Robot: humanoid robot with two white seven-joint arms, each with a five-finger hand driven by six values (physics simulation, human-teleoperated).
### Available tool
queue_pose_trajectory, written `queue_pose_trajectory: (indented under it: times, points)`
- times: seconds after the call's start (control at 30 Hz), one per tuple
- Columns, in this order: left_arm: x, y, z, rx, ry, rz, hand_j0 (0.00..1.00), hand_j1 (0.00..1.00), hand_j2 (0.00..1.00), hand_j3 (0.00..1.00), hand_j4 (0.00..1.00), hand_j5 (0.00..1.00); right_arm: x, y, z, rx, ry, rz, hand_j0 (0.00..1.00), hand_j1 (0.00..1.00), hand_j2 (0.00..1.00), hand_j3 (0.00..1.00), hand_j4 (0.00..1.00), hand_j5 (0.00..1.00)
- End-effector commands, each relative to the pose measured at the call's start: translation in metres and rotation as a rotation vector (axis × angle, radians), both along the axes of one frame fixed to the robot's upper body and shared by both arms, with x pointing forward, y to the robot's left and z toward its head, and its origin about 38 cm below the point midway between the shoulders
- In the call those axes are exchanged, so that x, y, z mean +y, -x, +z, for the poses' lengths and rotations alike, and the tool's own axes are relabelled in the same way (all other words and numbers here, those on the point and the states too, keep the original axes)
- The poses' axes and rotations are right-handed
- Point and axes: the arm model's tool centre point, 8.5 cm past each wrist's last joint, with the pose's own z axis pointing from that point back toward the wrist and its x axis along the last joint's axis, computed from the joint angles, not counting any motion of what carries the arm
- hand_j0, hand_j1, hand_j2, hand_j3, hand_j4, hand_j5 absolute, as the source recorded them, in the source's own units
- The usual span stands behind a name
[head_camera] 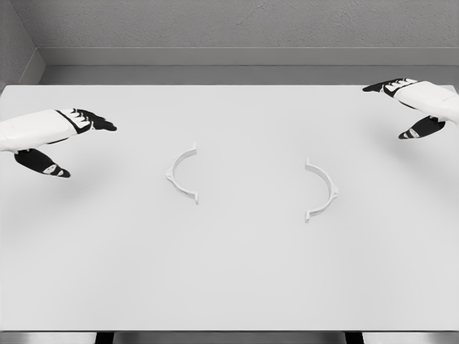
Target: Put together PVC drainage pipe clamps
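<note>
Two white half-ring clamp pieces lie flat on the white table (237,287). The left clamp half (181,173) bulges to the left, and the right clamp half (322,189) bulges to the right, with a wide gap between them. My left hand (72,140) hovers at the left edge, well left of the left half, fingers spread and holding nothing. At the upper right, my right hand (405,107) hovers far from the right half, its fingers also spread and empty.
A grey wall (237,29) rises behind the table's far edge. The table's front edge runs along the bottom of the head view.
</note>
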Motion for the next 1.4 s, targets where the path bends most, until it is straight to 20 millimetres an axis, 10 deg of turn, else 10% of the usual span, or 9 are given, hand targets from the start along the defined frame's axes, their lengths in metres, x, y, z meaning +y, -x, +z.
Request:
queue_pose_trajectory:
  times: [0.0, 0.4, 0.7, 1.37]
  points:
    - [0.001, 0.0, 0.001, 0.001, 0.005, 0.003, 1.0, 1.0, 1.0, 1.0, 1.0, 1.0, -0.001, 0.0, 0.002, -0.005, -0.008, -0.004, 1.0, 1.0, 1.0, 1.0, 1.0, 1.0]
    - [-0.008, 0.0, -0.006, -0.023, 0.03, 0.005, 1.0, 1.0, 1.0, 1.0, 1.0, 1.0, -0.004, 0.027, -0.009, 0.011, 0.026, 0.026, 1.0, 1.0, 1.0, 1.0, 1.0, 1.0]
    - [-0.095, -0.025, -0.065, -0.066, -0.003, -0.024, 1.0, 1.0, 1.0, 1.0, 1.0, 1.0, 0.025, 0.042, -0.025, 0.036, 0.022, 0.111, 1.0, 1.0, 1.0, 1.0, 1.0, 1.0]
    - [-0.123, -0.037, -0.074, -0.082, -0.031, -0.03, 1.0, 1.0, 1.0, 1.0, 1.0, 1.0, 0.074, 0.088, -0.021, -0.021, -0.001, 0.274, 1.0, 1.0, 1.0, 1.0, 1.0, 1.0]
